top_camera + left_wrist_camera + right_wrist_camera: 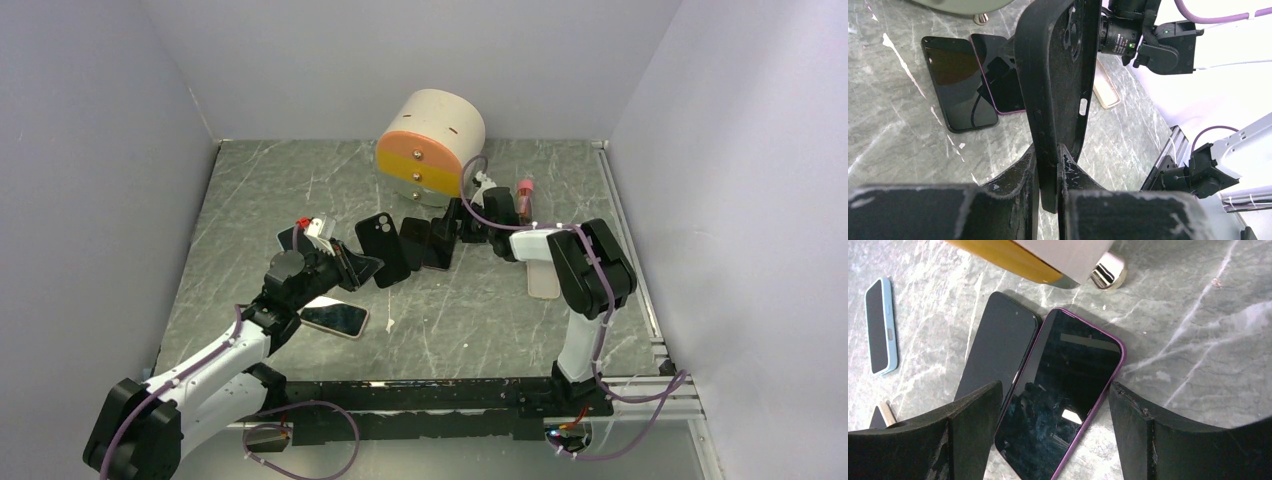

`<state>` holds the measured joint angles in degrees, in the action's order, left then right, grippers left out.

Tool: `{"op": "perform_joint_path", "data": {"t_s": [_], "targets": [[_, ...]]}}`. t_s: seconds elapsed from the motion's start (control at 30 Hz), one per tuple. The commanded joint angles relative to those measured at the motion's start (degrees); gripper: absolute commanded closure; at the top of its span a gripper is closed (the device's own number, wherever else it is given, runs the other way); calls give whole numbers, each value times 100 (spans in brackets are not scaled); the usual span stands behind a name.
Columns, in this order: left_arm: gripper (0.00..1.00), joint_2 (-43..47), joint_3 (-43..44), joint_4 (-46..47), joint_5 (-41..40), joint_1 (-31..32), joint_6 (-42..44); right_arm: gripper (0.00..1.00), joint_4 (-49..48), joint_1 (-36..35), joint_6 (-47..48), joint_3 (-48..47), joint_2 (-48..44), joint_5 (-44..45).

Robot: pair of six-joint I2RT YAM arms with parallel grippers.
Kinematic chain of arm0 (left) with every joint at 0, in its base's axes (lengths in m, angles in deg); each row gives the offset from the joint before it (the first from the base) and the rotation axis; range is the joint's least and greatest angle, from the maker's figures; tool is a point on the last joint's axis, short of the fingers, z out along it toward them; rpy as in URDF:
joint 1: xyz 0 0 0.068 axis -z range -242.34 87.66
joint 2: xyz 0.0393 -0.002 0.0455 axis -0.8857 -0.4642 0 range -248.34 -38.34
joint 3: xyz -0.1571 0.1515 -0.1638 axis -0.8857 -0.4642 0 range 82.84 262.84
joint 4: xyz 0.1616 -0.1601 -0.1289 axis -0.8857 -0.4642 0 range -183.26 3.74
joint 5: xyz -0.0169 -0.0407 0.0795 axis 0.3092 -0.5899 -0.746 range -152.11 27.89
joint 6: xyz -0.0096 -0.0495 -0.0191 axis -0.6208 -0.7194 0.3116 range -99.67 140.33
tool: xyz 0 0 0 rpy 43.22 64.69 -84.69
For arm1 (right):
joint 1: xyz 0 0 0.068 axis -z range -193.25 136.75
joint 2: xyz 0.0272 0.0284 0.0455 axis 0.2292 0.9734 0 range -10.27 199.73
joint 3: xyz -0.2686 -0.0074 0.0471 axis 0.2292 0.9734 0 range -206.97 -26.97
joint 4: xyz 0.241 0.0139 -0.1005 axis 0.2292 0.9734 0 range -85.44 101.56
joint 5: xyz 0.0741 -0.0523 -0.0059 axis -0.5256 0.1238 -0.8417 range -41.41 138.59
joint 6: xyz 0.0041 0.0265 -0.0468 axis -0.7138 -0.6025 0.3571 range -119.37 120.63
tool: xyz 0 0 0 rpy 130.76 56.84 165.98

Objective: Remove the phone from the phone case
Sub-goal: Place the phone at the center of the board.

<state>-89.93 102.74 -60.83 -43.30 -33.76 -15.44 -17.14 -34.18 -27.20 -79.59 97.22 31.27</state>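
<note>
My left gripper [345, 262] [1050, 151] is shut on the lower edge of a black phone case [381, 250] [1058, 70], which it holds upright above the table. Light shows through the case's side slot, and it looks empty. Two phones lie face up side by side: a bare black one [414, 243] [958, 85] [998, 345] and a purple-edged one [438, 243] [998, 75] [1068, 375]. My right gripper [453, 228] [1054, 387] hovers open over the purple-edged phone, with a finger on either side and neither touching it.
A round drawer unit with orange and yellow fronts [430, 148] stands just behind the phones, its bottom drawer's metal knob [1108, 270] close by. A phone in a light blue case [335, 318] [880, 325] lies near the left arm. Right of centre lies a beige case [543, 278] [1105, 92].
</note>
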Motion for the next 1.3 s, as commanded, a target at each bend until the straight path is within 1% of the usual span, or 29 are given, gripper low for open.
{"op": "perform_joint_path", "data": {"t_s": [0.0, 0.17, 0.33, 0.5, 0.63, 0.8, 1.1, 1.27], "targets": [[97, 3, 57, 319, 65, -20, -13, 20, -221, -2, 200, -220, 96, -429], [97, -41, 48, 363, 88, -23, -33, 20, -50, -110, 492, -333, 126, -629], [97, -44, 49, 377, 90, -26, -53, 20, -170, -157, 564, -356, 165, -904], [98, -13, 52, 341, 66, -20, -42, 20, -129, -171, 573, -333, 57, -730], [97, -20, 48, 350, 57, -20, -65, 20, -177, -170, 523, -57, -474, -478], [97, -218, 53, 503, 96, -19, -273, 20, -305, -256, 439, 425, -1282, -560], [97, -473, 199, 302, -59, -19, -595, 23, -231, -1145, 758, 943, -2594, -47], [97, -560, 252, 248, -94, -26, -718, 26, -126, -1647, 959, 890, -2952, -5]]}}
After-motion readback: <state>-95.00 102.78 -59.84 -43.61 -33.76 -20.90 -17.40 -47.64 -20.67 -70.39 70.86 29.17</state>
